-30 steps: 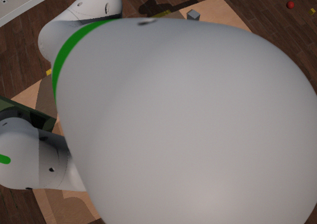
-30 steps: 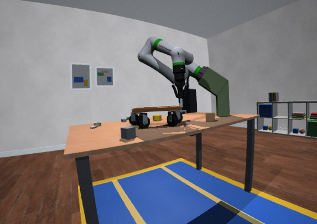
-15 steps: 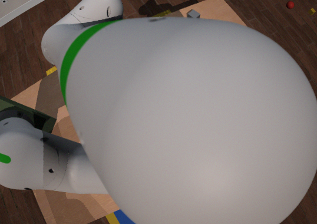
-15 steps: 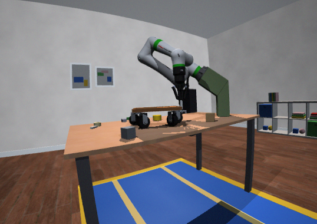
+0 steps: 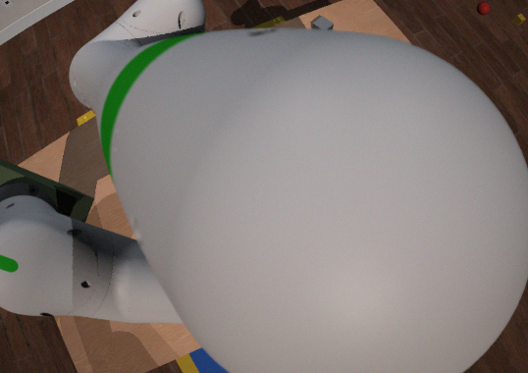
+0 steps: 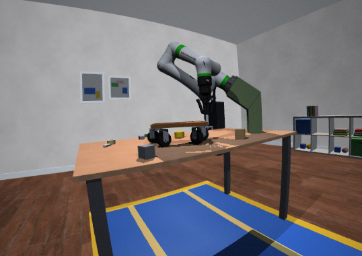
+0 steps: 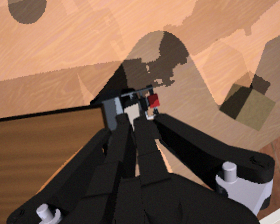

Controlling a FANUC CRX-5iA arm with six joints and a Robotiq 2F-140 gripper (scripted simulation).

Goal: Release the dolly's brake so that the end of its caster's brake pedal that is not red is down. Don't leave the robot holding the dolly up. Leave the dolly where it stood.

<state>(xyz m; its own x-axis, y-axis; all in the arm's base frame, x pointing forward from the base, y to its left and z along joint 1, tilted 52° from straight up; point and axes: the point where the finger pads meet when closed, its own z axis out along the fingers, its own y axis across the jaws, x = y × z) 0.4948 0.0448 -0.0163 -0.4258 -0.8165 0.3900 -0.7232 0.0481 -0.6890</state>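
— What sits on the table (image 6: 101,166) near its front edge?
— A dark grey cube (image 6: 147,151), left of centre in the exterior view. Further back and left lies a small pale piece (image 6: 110,142); I can't tell what it is.

— And toward the right?
— A tan cube (image 6: 239,133) near the far right corner, and a yellow ring (image 6: 179,134) near the middle of the frame.

— Below the table?
— A blue mat (image 6: 188,223) with yellow stripes on dark wood floor (image 6: 319,186).

— The walls?
— Two framed pictures (image 6: 91,87) at left; a shelf unit (image 6: 330,116) with coloured boxes at far right.

— From above?
— A red ball (image 5: 484,8) on the floor, upper right.
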